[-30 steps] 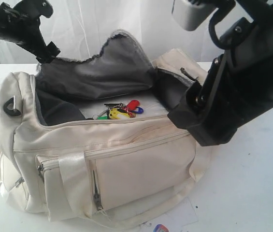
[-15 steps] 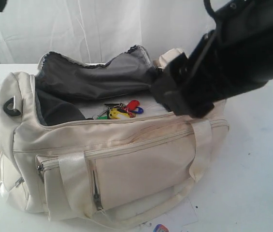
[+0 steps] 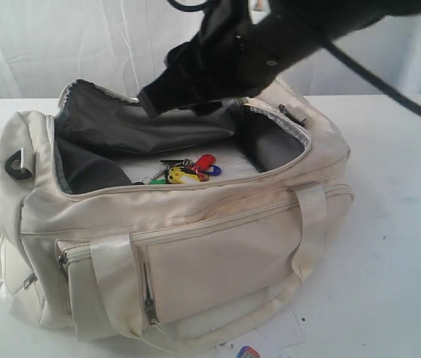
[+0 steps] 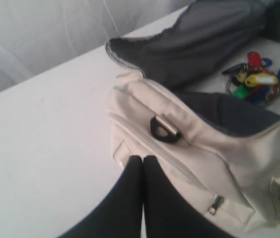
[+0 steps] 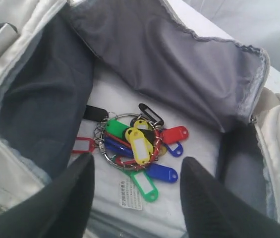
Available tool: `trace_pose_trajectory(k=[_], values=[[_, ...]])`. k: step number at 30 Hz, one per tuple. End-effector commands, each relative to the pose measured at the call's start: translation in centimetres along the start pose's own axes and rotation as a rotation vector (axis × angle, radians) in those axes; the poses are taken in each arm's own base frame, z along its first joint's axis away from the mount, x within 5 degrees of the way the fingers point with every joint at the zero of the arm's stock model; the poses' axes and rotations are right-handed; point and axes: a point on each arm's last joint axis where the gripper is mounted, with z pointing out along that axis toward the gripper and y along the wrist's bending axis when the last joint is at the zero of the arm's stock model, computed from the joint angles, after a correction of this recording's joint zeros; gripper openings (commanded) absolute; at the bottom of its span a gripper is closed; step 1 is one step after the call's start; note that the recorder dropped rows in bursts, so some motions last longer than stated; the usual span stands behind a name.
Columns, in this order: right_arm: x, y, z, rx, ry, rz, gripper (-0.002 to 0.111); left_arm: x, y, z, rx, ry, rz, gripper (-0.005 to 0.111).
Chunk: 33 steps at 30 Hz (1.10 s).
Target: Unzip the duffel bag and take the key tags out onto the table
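The right arm (image 3: 285,33) stretches in from the upper right and reaches past the middle, angled down toward the left, its dark wrist blurred. The right gripper (image 5: 137,161) points downward, its jaws spread wide apart. Out of the exterior view, the left gripper (image 4: 142,159) sits high with its two black fingers (image 4: 127,198) pressed together, tips touching.
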Motion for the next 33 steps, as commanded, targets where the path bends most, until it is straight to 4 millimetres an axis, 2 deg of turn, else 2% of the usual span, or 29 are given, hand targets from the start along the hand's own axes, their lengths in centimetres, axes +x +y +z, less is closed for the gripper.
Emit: trace_pose_trajectory(k=[1,5,8,12,15,22,25,28,33], values=[[-2.0,0.4,3.3,0.017,0.178,-0.012,0.049,4.1,-1.2,1.3,-0.006,0.017,-0.032,0.0],[-2.9,0.8,6.0,-0.083,0.344,-0.075,0.049,7.3,-1.8,4.0,-0.018,0.018,-0.074,0.0],[-3.0,1.1,9.1,-0.147,0.381,-0.086,0.05,8.7,-1.8,5.5,-0.046,-0.012,-0.118,0.0],[-1.8,1.3,12.5,-0.151,0.453,-0.091,0.06,8.6,-1.7,5.5,-0.065,-0.045,-0.12,0.0],[-1.0,1.7,14.3,-0.156,0.495,-0.105,0.069,8.6,-1.7,5.5,-0.062,-0.045,-0.138,0.0],[0.3,1.5,18.4,-0.089,0.485,-0.154,0.071,8.5,-1.9,5.5,-0.045,-0.055,-0.166,0.0],[1.1,1.6,20.0,-0.071,0.496,-0.145,0.068,8.5,-1.9,5.5,-0.041,-0.056,-0.172,0.0],[2.1,1.9,21.3,-0.072,0.54,-0.143,0.059,8.5,-2.0,5.5,-0.036,-0.052,-0.175,0.0],[2.9,2.0,22.2,-0.061,0.58,-0.105,0.032,8.5,-2.0,5.5,-0.035,-0.05,-0.173,0.0]])
